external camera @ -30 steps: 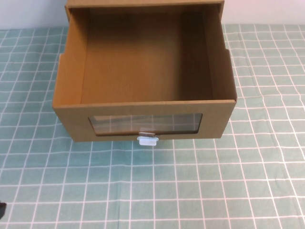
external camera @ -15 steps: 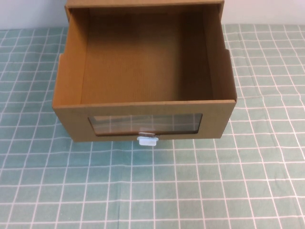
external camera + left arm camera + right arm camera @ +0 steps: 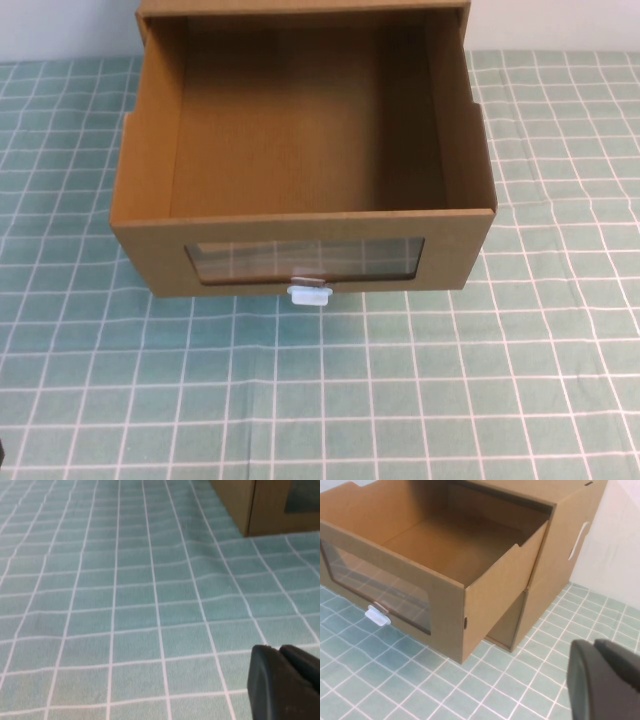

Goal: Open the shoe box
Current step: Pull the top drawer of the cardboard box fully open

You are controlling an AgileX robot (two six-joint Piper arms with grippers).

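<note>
Drawer [image 3: 300, 150] stands pulled well out of the shoe box [image 3: 570, 530] mid-table, white tab [image 3: 309, 294] facing front: looks opened. Right gripper [image 3: 606, 676] is closed and empty, parked clear on the box's right. Left gripper [image 3: 282, 675] is low by the front-left corner, grip can't be told

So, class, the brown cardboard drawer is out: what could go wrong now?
Pulled further, the brown cardboard drawer could slip out of its cardboard sleeve. The shut right tool, off the drawer's right side, could knock it. The left tool, low over the wrinkled green checked cloth, could snag it.
</note>
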